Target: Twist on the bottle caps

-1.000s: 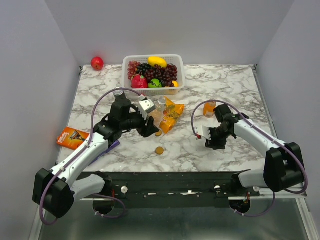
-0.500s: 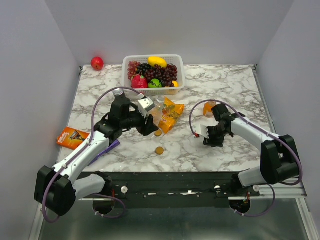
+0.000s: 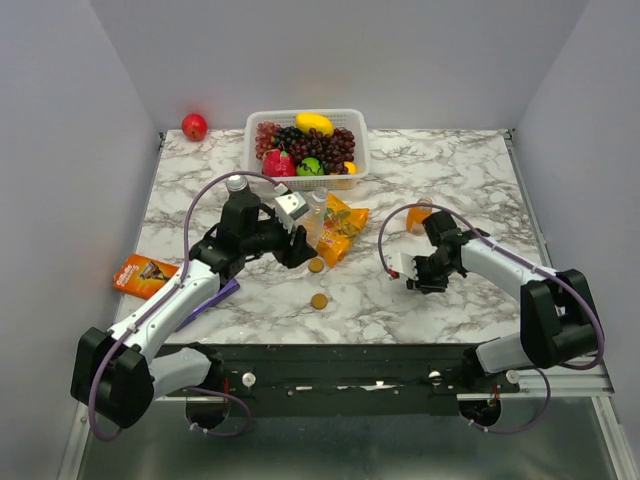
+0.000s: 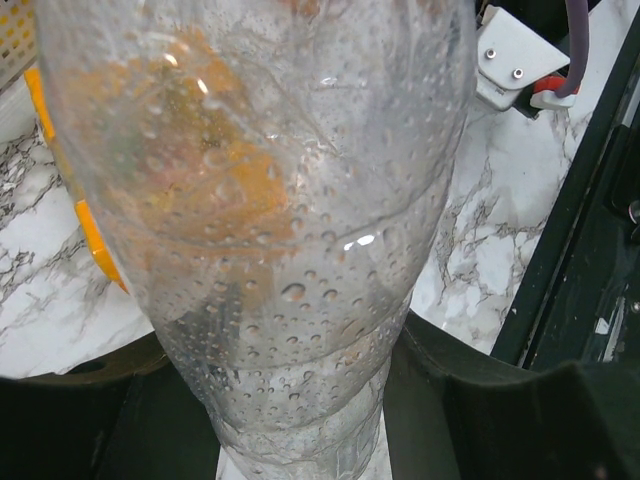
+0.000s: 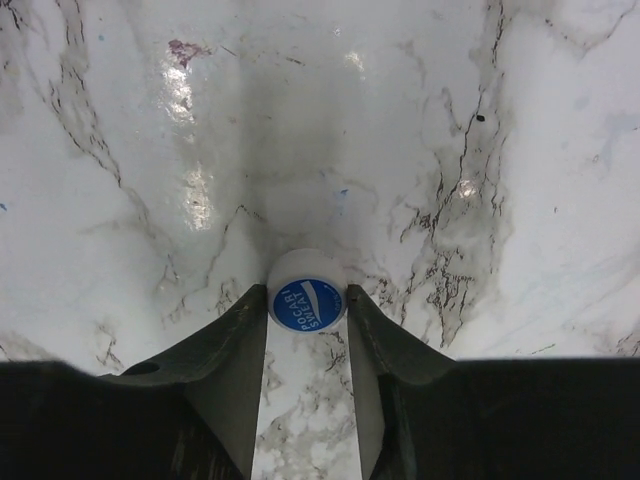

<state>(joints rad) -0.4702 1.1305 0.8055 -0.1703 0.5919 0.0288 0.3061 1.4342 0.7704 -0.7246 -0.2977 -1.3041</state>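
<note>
A white cap [image 5: 307, 292] with a blue mark sits on the marble table [image 5: 520, 150]. The gripper [image 5: 307, 303] has its fingers [image 5: 235, 345] touching both its sides.

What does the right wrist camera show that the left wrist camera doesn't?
Only the right wrist view: a white cap with a blue label, lying on the marble table, pinched between the fingers of the right end effector. Only the left wrist view: a colourless bottle beaded with droplets, gripped by the left end effector, with an orange packet behind it. Both: the marble table and each camera's own end effector along the bottom edge.
</note>
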